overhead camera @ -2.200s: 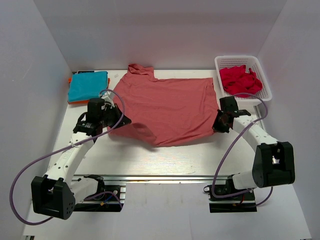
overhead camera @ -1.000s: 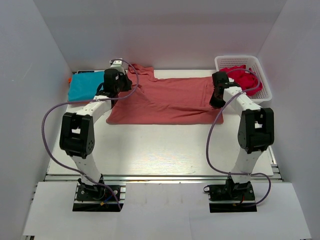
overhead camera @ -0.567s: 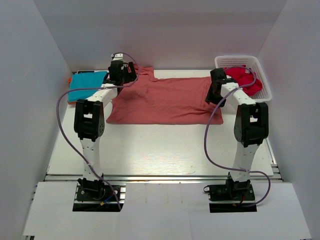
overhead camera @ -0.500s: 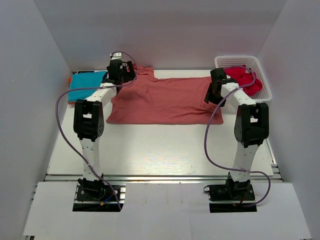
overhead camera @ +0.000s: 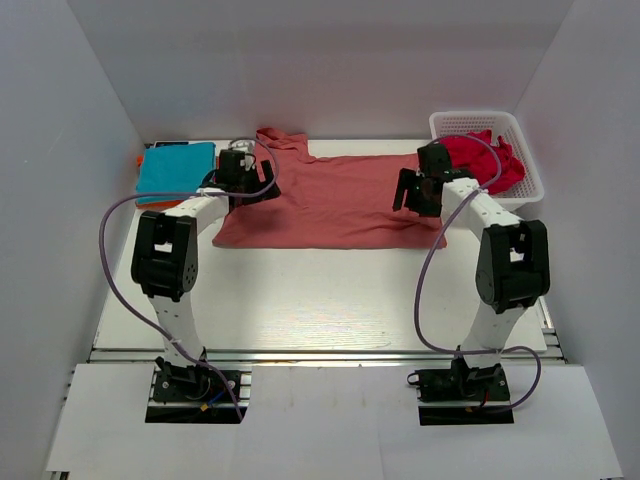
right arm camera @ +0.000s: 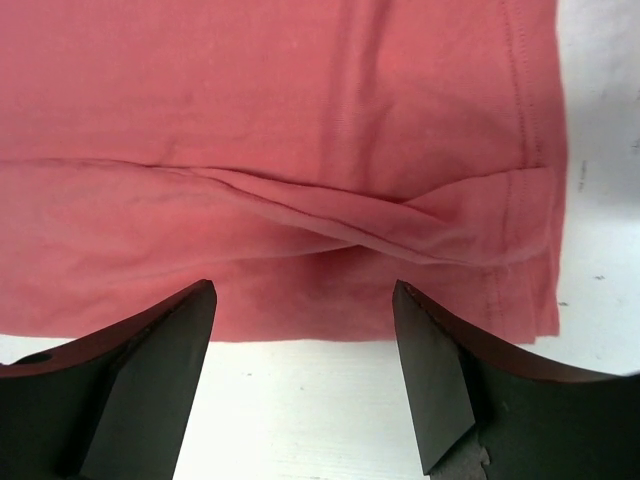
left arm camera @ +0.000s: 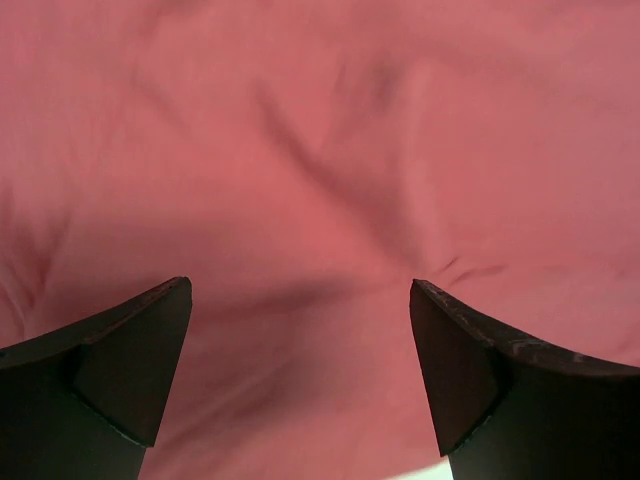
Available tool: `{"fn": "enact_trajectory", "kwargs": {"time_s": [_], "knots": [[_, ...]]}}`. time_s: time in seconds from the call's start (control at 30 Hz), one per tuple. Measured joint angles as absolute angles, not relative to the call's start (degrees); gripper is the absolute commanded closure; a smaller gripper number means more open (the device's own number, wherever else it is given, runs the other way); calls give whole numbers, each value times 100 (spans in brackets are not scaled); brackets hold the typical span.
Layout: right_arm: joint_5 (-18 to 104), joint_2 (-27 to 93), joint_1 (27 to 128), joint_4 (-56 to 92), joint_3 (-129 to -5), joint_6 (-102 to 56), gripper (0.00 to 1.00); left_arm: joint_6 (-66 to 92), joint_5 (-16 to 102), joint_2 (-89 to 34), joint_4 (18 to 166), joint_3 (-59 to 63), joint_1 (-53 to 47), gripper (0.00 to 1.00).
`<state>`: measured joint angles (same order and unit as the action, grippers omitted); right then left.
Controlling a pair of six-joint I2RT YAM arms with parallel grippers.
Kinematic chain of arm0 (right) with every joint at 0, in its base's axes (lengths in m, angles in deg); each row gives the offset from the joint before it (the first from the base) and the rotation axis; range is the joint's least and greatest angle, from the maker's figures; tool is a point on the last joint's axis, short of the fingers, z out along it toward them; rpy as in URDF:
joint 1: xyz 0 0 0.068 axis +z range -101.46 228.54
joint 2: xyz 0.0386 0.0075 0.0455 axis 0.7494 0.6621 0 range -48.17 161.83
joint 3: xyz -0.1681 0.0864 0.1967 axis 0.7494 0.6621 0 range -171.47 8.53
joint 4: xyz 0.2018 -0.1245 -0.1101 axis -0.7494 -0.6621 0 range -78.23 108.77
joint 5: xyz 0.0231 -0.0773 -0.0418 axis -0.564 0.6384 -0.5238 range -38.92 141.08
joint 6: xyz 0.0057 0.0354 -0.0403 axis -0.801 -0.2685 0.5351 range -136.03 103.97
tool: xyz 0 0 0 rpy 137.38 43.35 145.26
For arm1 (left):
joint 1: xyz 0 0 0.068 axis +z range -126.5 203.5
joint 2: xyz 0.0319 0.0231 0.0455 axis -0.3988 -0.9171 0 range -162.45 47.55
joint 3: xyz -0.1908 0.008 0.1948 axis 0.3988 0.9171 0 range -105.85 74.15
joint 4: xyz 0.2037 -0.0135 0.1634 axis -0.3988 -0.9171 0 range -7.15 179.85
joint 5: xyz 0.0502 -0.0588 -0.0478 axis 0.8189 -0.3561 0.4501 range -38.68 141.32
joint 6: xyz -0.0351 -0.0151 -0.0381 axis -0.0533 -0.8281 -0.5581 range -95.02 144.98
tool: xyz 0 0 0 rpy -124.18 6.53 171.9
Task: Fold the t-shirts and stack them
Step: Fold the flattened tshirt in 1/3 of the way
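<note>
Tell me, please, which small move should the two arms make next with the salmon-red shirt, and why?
Probably lower the right gripper onto the hem end of the salmon-red shirt and pinch it, ready to fold across toward the collar. The shirt lies flat, folded once lengthwise, and this gripper and the left gripper both hover open above it, holding nothing.

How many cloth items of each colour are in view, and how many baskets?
Salmon-red shirt: 1
Teal shirt: 1
Orange shirt, only an edge showing under the teal one: 1
Crimson heap in the basket, number of pieces unclear: 1
White basket: 1
Total: 5
</note>
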<state>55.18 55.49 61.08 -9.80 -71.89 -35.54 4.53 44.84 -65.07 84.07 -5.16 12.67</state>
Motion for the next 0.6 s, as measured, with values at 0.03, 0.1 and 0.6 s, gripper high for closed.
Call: {"fn": "enact_trajectory", "kwargs": {"time_s": [0.03, 0.1, 0.6], "knots": [[5474, 5619, 6106, -974, -7189, -3556, 23, 431, 4433, -6474, 8326, -374, 1263, 0], [5413, 5756, 6097, -967, -7189, -3587, 21, 398, 4418, -6468, 8190, -179, 1269, 0], [5983, 6888, 6029, -666, -7591, -4362, 18, 114, 4654, -6299, 7845, 415, 1326, 0]]}}
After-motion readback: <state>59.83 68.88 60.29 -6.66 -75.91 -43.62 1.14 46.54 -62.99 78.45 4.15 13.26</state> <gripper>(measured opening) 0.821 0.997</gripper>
